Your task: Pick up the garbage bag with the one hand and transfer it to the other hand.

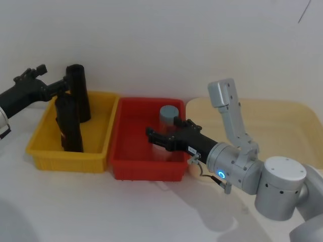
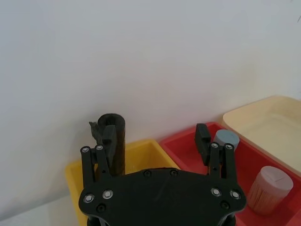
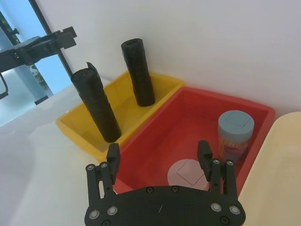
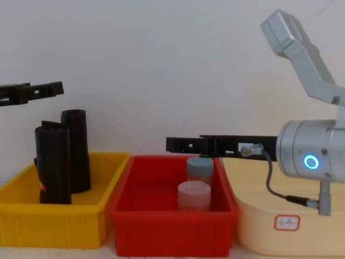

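Garbage bag (image 4: 53,162) — red-orange mark (image 4: 43,186) unreadable — in yellow bin (image 4: 54,226).

A yellow bin (image 1: 65,160) is set at the left of the white tabletop (image 1: 75,206), with a red bin (image 1: 146,170) against its right side and a cream tray (image 1: 282,121) further right; the garbage bag (image 1: 70,123), marked red low on its side, is stood upright in the yellow bin, just nearer than another black roll (image 1: 79,98); the left gripper (image 1: 65,85) is held in the air above and left of the two rolls; the right gripper (image 1: 164,132), fingers spread, is held over the red bin beside a grey-capped jar (image 1: 169,113).
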Controlling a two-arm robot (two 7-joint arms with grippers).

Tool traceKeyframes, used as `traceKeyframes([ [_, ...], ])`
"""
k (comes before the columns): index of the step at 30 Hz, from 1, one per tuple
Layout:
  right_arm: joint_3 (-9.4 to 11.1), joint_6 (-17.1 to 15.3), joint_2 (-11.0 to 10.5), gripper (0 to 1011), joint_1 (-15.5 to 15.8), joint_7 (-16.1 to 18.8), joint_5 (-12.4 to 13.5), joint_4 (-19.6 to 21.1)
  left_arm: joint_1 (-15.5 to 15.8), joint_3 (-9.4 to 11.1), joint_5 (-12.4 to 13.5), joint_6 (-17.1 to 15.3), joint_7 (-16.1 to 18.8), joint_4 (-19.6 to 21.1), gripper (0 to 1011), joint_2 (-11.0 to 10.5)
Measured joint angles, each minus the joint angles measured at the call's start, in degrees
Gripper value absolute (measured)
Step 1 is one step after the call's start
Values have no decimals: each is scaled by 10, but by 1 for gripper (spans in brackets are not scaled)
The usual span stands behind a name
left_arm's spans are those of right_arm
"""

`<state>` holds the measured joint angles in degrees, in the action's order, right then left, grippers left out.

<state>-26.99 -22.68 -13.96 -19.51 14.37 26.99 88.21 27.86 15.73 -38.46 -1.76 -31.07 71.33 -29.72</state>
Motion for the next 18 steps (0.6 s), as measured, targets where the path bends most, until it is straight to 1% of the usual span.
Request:
traceKeyframes([
  [11, -1, -1, 0, 1002, -3, 1, 4, -5, 6, 11, 10, -19, 0, -13, 1001, -2],
  [15, -1, -1, -1, 1001, -4, 2, 6, -6, 8, 16, 12, -24, -7, -16, 1001, -4],
  [18, -2, 0, -1, 1001, -4, 2, 7, -7, 11, 24, 13, -27, -19, -20, 1001, -6],
])
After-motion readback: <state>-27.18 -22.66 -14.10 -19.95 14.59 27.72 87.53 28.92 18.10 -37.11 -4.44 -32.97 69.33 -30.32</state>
